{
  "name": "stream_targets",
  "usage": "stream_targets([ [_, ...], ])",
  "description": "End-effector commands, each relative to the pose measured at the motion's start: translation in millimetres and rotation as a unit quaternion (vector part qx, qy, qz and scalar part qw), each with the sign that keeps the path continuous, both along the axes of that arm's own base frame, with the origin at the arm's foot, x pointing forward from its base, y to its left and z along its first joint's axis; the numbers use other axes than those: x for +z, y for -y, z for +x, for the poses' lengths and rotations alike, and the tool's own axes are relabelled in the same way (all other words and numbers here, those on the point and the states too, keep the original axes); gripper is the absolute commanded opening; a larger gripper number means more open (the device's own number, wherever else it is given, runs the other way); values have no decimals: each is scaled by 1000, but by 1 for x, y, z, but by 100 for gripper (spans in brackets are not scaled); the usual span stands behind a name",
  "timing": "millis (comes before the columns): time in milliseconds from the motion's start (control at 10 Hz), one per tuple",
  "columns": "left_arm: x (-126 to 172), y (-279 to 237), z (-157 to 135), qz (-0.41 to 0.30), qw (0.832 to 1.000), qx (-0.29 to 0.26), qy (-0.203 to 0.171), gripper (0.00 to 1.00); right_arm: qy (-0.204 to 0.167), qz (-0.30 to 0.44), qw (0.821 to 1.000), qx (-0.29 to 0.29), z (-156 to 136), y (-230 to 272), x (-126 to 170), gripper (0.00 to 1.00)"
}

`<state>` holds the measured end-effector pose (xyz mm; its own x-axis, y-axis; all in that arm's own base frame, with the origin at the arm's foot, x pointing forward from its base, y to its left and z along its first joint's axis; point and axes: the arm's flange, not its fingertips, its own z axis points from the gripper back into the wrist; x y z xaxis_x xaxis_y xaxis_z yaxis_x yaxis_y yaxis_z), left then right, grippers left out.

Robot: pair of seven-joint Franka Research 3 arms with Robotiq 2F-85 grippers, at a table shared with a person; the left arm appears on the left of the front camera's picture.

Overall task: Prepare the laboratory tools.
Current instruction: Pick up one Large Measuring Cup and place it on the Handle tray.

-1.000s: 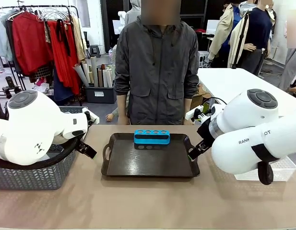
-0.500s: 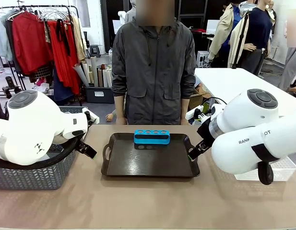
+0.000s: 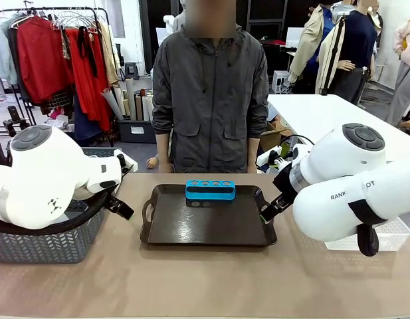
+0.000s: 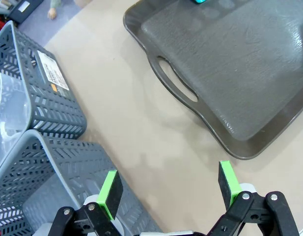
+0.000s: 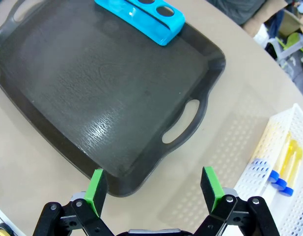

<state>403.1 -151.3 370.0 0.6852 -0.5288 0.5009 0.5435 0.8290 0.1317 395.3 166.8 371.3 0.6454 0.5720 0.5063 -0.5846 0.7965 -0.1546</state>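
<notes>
A blue holed tube rack [image 3: 210, 190] [image 5: 142, 13] lies at the far edge of a dark handled tray [image 3: 208, 222]. Yellow tubes with blue caps [image 5: 284, 164] lie in a white mesh basket [image 5: 284, 187] at the tray's right. My left gripper [image 4: 168, 184] stands open over bare table between the tray's left handle [image 4: 177, 84] and the grey baskets, holding nothing. Open too, my right gripper [image 5: 153, 184] hangs above the tray's near right corner, close to its right handle [image 5: 180, 123]. A clear vessel [image 4: 4, 118] shows inside one grey basket.
Two grey mesh baskets [image 4: 38, 93] [image 3: 48, 232] stand at the table's left. The white basket [image 3: 384, 236] sits at the right behind my right arm. A person in a grey jacket [image 3: 211, 93] stands at the far side, hands down.
The person has straightened up and shifted slightly left. Both arms and the tray are where they were.
</notes>
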Motion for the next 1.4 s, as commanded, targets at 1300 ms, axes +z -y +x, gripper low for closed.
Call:
stream_targets([
  [1300, 121, 40, 0, -95, 984, -152, -21, 100, -71, 97, 989, 91, -4, -27, 128, 100],
])
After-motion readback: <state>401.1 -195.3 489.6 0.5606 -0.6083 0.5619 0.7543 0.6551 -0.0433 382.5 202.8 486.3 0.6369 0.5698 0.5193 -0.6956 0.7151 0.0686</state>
